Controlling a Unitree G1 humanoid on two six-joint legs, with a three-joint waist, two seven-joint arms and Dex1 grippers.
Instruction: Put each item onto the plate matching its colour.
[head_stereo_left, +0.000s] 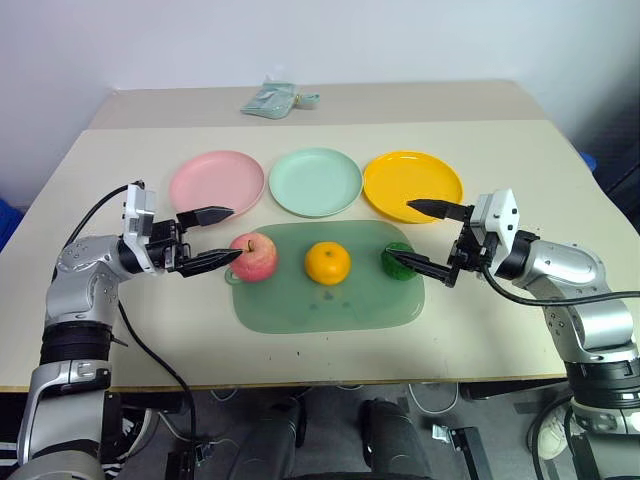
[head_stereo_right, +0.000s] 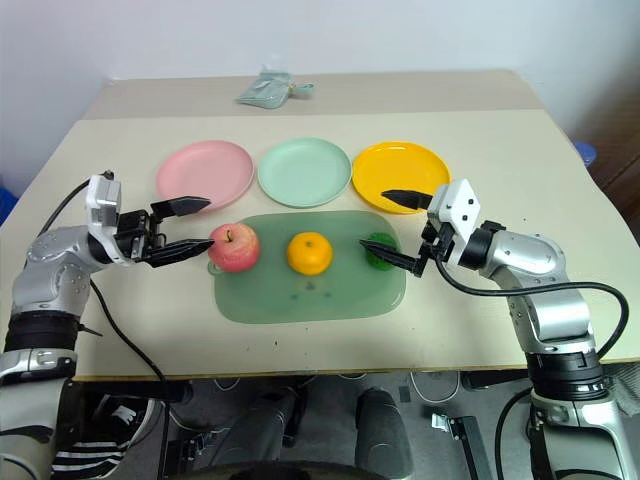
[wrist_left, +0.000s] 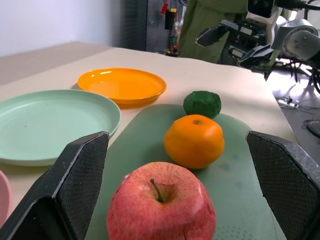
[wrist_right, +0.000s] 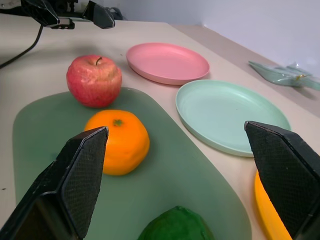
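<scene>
Three fruits lie in a row on the green cutting board (head_stereo_left: 330, 305): a red-pink apple (head_stereo_left: 254, 257) on the left, an orange (head_stereo_left: 327, 263) in the middle and a dark green ball (head_stereo_left: 400, 260) on the right. Behind the board sit the pink plate (head_stereo_left: 216, 182), the mint plate (head_stereo_left: 315, 181) and the yellow plate (head_stereo_left: 412, 185), all bare. My left gripper (head_stereo_left: 234, 234) stands open, pointing at the apple, with its fingertips just short of it. From the other side my right gripper (head_stereo_left: 398, 231) is open too, its lower finger close beside the green ball and its upper one over the yellow plate's near rim.
A pale green packet (head_stereo_left: 270, 100) lies at the back, on the far table section. The table's front edge runs close below the cutting board. Bare tabletop lies to both sides of the board and the plates.
</scene>
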